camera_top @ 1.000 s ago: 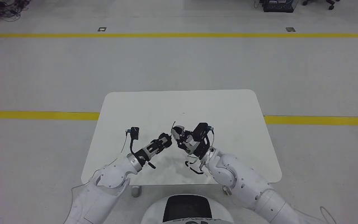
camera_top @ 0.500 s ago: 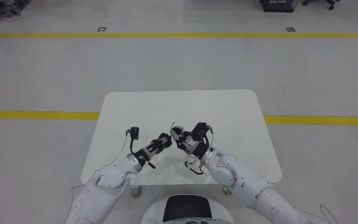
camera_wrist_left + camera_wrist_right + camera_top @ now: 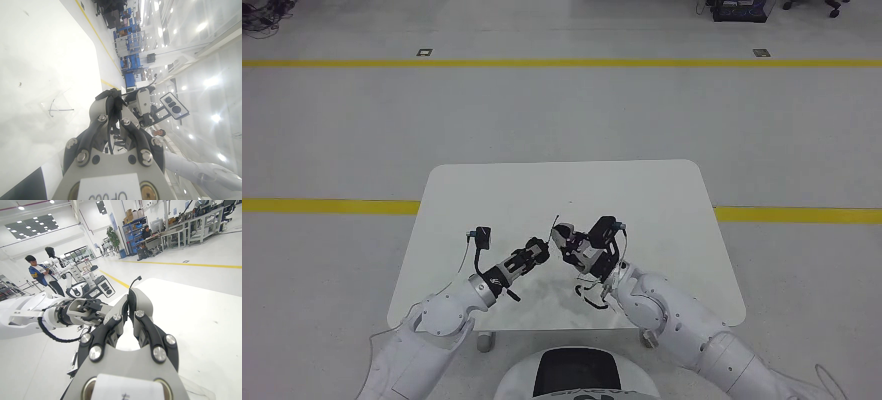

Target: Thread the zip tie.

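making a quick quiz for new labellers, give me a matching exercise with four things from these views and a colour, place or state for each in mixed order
Things:
1 zip tie
2 right gripper
3 clear bag
4 floor line

Colour, place or state:
a yellow
b lying flat on the table
c shut on the tie
d black, gripped, one end poking free

Pairs: 1-d, 2-c, 3-b, 4-a
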Available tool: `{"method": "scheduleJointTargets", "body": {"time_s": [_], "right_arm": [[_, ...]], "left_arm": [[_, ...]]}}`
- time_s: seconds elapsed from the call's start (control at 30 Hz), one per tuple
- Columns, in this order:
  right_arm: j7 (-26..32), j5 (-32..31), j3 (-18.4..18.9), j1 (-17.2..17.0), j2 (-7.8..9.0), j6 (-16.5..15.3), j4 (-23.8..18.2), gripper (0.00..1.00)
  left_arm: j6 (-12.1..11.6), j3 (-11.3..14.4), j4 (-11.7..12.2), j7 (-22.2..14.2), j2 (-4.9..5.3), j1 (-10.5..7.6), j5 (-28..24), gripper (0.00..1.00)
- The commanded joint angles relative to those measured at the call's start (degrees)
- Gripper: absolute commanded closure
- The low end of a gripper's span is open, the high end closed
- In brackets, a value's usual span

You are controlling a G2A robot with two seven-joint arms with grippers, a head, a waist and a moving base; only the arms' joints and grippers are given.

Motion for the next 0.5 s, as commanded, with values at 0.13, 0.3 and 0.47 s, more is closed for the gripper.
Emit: {"method": "scheduleJointTargets", "body": {"time_s": [0.13, 0.3, 0.47], "right_arm": [[0.5, -0.3, 0.8, -0.3, -0.33, 0.2, 0.6, 1.00], [1.1, -0.5, 1.3, -0.6, -0.66, 0.0, 0.7, 1.00], [1.5, -0.4, 0.4, -0.5, -0.82, 0.0, -0.2, 1.00]], "left_arm": [[0.0, 0.0, 0.0, 0.0, 0.00, 0.00, 0.0, 1.00], [0.0, 0.0, 0.0, 0.0, 0.00, 0.00, 0.0, 1.00], [0.0, 0.0, 0.0, 0.0, 0.00, 0.00, 0.0, 1.00]]}}
